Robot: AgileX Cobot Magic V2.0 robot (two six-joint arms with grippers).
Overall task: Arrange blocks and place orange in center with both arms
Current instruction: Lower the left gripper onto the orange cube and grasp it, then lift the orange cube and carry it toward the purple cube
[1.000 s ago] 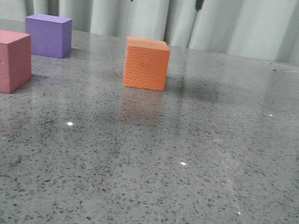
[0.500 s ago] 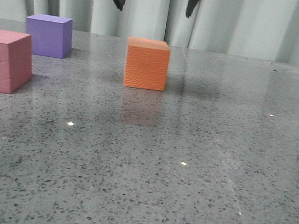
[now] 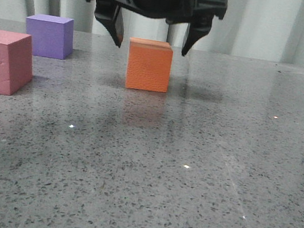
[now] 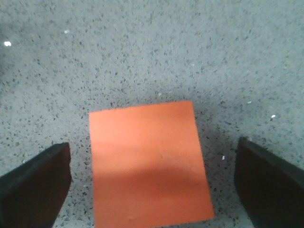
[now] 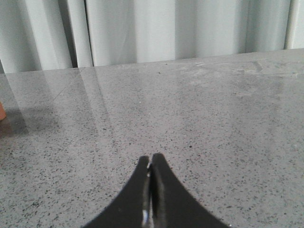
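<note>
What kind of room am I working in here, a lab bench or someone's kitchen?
Most likely a lab or test bench, not a kitchen: a bare speckled grey stone tabletop, a plain pale curtain backdrop, and only foam practice cubes, such as the orange cube, laid out.

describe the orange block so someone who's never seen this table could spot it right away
On the grey speckled table, look toward the back, directly under the open left gripper. The orange cube stands alone there, well right of the purple cube and pink-red cube, with a pebbled, leathery face.
</note>
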